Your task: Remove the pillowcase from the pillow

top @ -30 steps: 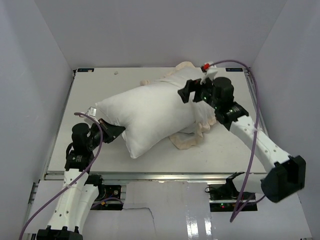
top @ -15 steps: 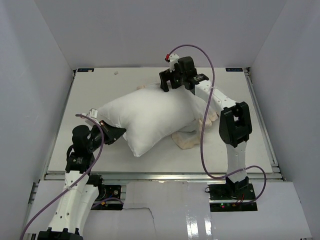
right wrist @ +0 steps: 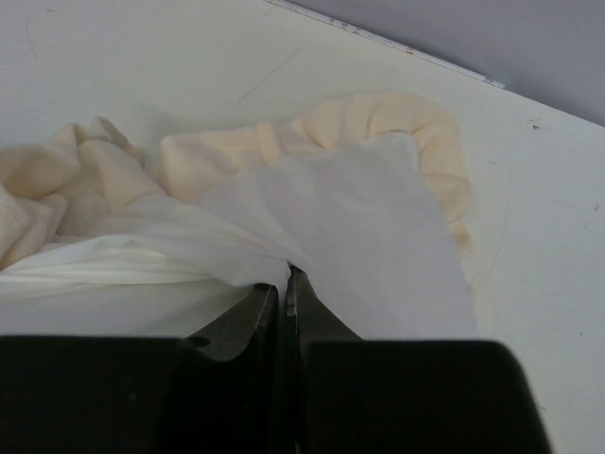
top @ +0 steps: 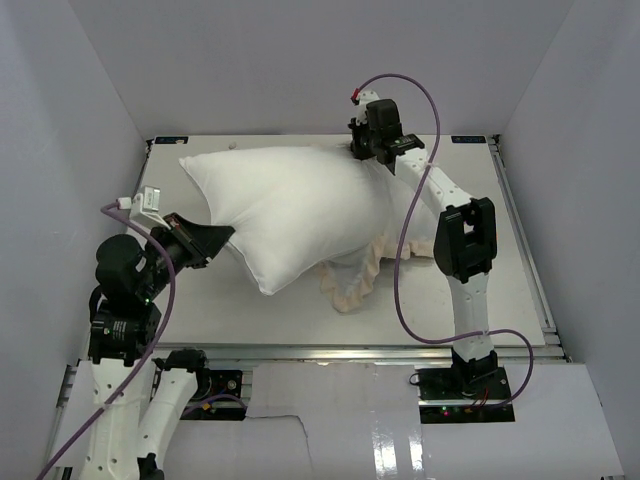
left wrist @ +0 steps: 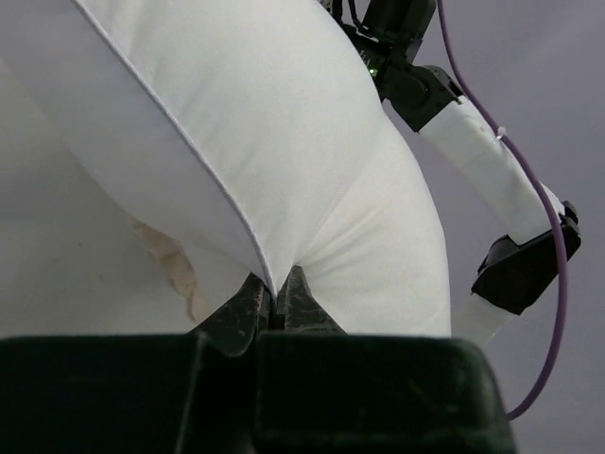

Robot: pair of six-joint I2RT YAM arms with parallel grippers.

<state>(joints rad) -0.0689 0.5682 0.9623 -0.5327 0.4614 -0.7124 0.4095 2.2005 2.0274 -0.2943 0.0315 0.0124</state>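
The pillow (top: pixel 290 200), big, plump and plain white, hangs lifted across the table's middle. My left gripper (top: pixel 224 238) is shut on the seam at its near-left edge; in the left wrist view the left gripper (left wrist: pixel 277 284) pinches that seam of the pillow (left wrist: pixel 284 123). The pillowcase (top: pixel 352 285) shows as a cream frill trailing under the pillow's right end. At the back my right gripper (top: pixel 363 152) is shut on thin white cloth. The right wrist view shows the right gripper (right wrist: pixel 286 279) clamping the white face of the pillowcase (right wrist: pixel 378 227), with the frill round it.
White walls close in the table (top: pixel 500 290) on the left, back and right. A small speck (top: pixel 232 146) lies near the back left edge. Purple cables loop over the right arm (top: pixel 460 240) and beside the left arm (top: pixel 125 290).
My right gripper went from open to shut on the pillowcase at the back. The left arm lifted and drew back to the left, raising the pillow with it; more frill now trails below.
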